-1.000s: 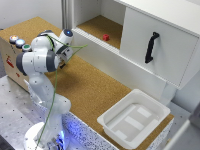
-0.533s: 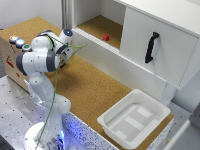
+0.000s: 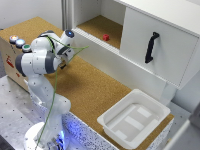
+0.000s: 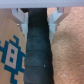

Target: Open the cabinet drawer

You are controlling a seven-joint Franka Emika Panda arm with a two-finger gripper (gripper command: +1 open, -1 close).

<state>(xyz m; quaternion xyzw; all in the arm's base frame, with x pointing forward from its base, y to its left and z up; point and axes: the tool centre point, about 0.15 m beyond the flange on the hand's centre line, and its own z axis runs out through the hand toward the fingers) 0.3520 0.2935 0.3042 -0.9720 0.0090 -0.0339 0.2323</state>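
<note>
One arm: a white Franka arm [image 3: 42, 65] stands on the perforated metal base at the exterior view's left, folded over the cork counter [image 3: 92, 92].
Tool: the tool [image 4: 38, 22] appears in the wrist view with its two pale fingers [image 4: 20, 18] nearly closed, a dark object held between them; in the exterior view it is partly hidden behind the arm's own links.
White cabinet: this is a large white box along the far side of the counter, with a cork-floored recess [image 3: 97, 27] at the exterior view's left and a big white door [image 3: 157, 47] with a black handle [image 3: 151, 47] at its right.
Drawer: the drawer [image 3: 117, 62] is in the brown wooden box at the exterior view's left, its black handle between the tool's fingers.
Red object: a small red object [image 3: 106, 37] sits on the recess floor.
Bin: a white plastic bin [image 3: 134, 119] rests on the counter in front of the cabinet, toward the exterior view's right.
Box: a brown wooden box [image 3: 11, 52] with round coloured buttons [image 3: 19, 43] on top stands behind the arm.
Cable: a green cable [image 3: 52, 100] hangs down along the arm.
</note>
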